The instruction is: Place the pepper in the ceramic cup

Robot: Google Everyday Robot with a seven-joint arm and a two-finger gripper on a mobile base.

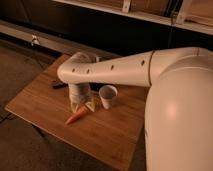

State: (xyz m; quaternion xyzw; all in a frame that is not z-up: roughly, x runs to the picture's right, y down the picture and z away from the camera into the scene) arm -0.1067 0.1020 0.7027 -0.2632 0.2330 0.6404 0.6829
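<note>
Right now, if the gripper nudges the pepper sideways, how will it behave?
The pepper lies flat on the wooden table, round and tapered, so it would probably roll in a curve rather than slide. It looks rigid, likely keeping shape when lifted. The gripper hangs empty, beside the ceramic cup.

The outstretched arm (120,70) bends at the wrist, hand (82,105) pointing downward.

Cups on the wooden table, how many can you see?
1. The white ceramic cup stands near the middle of the table, beside the gripper, which hangs above the pepper. The arm may hide others.
</note>
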